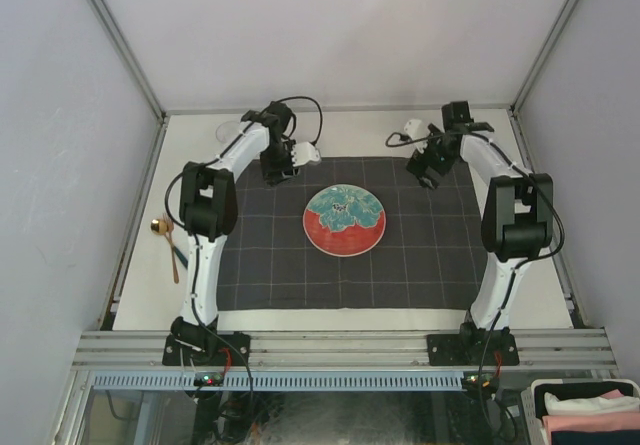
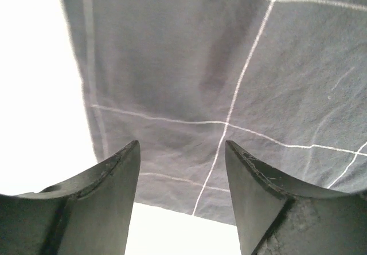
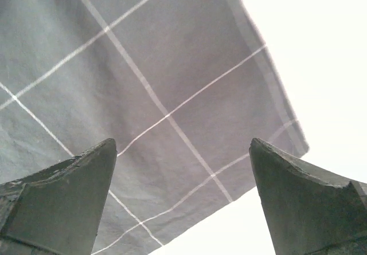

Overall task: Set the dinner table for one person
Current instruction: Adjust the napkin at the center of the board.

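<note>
The off-white tabletop [image 1: 350, 130] fills the middle of the overhead view, with the checked cloth [image 1: 400, 265] spread flat on it and a red and blue plate [image 1: 344, 221] at the cloth's centre. The left tool [image 2: 180, 146] hangs over the cloth's upper left corner, jaws partly apart and empty. The right tool [image 3: 183, 143] hangs over the upper right corner, jaws wide and empty. The cloth looks placed, so cutlery likely comes next. Lift both tools straight up first, so no finger snags a corner and drags the cloth. The spoon [image 1: 168, 240] lies off the cloth at the frame's left, and suits the left tool.
</note>
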{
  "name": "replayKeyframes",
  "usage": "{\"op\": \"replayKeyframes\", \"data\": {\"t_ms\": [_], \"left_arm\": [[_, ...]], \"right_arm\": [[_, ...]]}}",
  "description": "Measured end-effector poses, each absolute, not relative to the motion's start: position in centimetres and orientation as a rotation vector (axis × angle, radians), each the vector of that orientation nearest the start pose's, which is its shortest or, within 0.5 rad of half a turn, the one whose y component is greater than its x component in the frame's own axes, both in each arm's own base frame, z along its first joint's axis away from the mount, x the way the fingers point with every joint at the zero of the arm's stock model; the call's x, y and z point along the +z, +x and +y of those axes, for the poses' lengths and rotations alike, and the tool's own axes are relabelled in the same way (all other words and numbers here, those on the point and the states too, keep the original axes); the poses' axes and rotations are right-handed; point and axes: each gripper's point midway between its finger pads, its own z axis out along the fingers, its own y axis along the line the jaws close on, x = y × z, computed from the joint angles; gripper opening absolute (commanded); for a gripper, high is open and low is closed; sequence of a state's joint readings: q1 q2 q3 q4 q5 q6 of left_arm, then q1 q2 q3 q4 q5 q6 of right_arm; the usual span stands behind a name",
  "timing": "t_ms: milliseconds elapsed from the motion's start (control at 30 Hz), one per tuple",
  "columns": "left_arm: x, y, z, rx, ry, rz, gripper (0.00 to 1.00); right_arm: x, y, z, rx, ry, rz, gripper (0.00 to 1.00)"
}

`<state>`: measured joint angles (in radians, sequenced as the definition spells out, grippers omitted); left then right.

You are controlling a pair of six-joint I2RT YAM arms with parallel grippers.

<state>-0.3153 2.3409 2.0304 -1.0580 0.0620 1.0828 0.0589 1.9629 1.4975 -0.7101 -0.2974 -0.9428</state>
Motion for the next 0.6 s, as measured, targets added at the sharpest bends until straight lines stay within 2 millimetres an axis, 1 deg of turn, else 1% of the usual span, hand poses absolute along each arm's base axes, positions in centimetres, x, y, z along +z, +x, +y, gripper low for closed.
{"op": "replayKeyframes", "data": {"t_ms": [100, 133, 167, 233, 300, 333, 400, 433, 500, 533, 567, 600], "left_arm": [[5.9, 48.1, -13.5, 0.079, 1.85, 2.192, 0.67], [7.1, 48.2, -13.6, 0.105, 1.835, 2.177, 0.67], [8.1, 48.2, -13.7, 0.123, 1.823, 2.166, 0.67], [10.7, 48.3, -13.9, 0.156, 1.782, 2.136, 0.68], [13.7, 48.1, -13.8, 0.194, 1.72, 2.109, 0.68], [15.6, 47.9, -13.7, 0.212, 1.675, 2.091, 0.68], [18.6, 47.3, -13.4, 0.239, 1.592, 2.062, 0.69], [20.3, 46.6, -13.0, 0.255, 1.544, 2.046, 0.69], [23.6, 44.6, -12.0, 0.289, 1.444, 2.016, 0.74], [25.0, 43.6, -11.5, 0.303, 1.405, 2.001, 0.76], [26.6, 42.6, -10.9, 0.323, 1.344, 1.978, 0.8], [28.0, 41.3, -10.1, 0.345, 1.285, 1.958, 0.86]], "right_arm": [[10.4, 46.1, 5.4, 0.09, -1.303, 2.207, 1.0], [12.4, 46.6, 5.8, 0.069, -1.294, 2.166, 1.0], [13.9, 46.8, 6.1, 0.054, -1.287, 2.137, 1.0], [17.3, 46.8, 6.8, 0.029, -1.275, 2.073, 1.0], [20.4, 46.2, 7.4, 0.012, -1.26, 2.009, 1.0], [22.1, 45.6, 7.6, 0.005, -1.241, 1.98, 1.0], [24.6, 44.3, 7.8, -0.007, -1.189, 1.932, 1.0], [25.6, 43.4, 7.7, -0.01, -1.162, 1.918, 1.0], [27.2, 41.1, 7.5, -0.01, -1.078, 1.883, 1.0], [27.9, 39.7, 7.2, -0.002, -1.025, 1.868, 1.0], [28.6, 38.3, 6.9, 0.01, -0.967, 1.855, 1.0], [29.2, 37.4, 6.5, 0.015, -0.913, 1.842, 1.0]]}}
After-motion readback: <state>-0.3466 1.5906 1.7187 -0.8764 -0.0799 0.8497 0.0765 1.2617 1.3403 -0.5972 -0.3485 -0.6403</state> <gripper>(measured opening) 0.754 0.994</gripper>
